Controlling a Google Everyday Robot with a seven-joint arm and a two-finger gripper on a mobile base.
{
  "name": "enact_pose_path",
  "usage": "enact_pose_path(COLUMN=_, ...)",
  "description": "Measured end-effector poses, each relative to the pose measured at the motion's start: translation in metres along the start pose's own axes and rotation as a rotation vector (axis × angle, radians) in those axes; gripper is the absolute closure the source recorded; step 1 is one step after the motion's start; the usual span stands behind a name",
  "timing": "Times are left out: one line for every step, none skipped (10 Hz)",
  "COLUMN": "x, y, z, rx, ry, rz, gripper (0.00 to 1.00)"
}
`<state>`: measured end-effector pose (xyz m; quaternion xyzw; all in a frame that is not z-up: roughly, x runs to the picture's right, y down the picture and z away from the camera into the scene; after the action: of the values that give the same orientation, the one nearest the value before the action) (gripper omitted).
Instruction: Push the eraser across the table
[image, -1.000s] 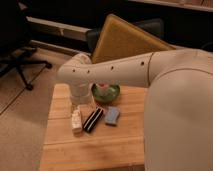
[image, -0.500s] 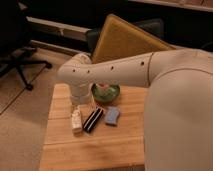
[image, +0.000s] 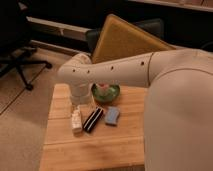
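The eraser (image: 93, 119) lies slantwise on the tabletop (image: 90, 150), and the pincer (image: 82, 103) hangs just behind it under the bent arm (image: 117, 72); the pincer's lower end is too dim to tell whether it is open, closed or touching anything. Just beside the eraser on the camera's left lies a white bottle (image: 76, 121), on its other side a light-blue block (image: 112, 116). Behind the eraser a green bowl (image: 106, 92) is partly hidden by the arm.

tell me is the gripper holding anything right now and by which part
Nothing appears held. The gripper hangs low behind the eraser, which lies flat on the table between a white bottle and a blue block.
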<state>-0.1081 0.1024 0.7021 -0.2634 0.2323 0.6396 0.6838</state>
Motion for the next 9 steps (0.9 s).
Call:
enact_pose_path(x=0.0000, y=0.0001, z=0.0000, rx=0.000, ry=0.000, rz=0.000, gripper=0.35)
enact_pose_path(x=0.0000, y=0.0001, z=0.0000, rx=0.000, ry=0.000, rz=0.000, gripper=0.35)
enact_pose_path(x=0.0000, y=0.0000, z=0.0000, rx=0.000, ry=0.000, rz=0.000, gripper=0.39)
enact_pose_path(x=0.0000, y=0.0000, z=0.0000, rx=0.000, ry=0.000, rz=0.000, gripper=0.49)
enact_pose_path(x=0.0000, y=0.0000, z=0.0000, rx=0.000, ry=0.000, rz=0.000, gripper=0.58)
enact_pose_path(x=0.0000, y=0.0000, z=0.0000, rx=0.000, ry=0.000, rz=0.000, gripper=0.68)
enact_pose_path(x=0.0000, y=0.0000, z=0.0000, rx=0.000, ry=0.000, rz=0.000, gripper=0.78)
enact_pose_path(x=0.0000, y=0.0000, z=0.0000, rx=0.000, ry=0.000, rz=0.000, gripper=0.89)
enact_pose_path(x=0.0000, y=0.0000, z=0.0000, rx=0.000, ry=0.000, rz=0.000, gripper=0.96)
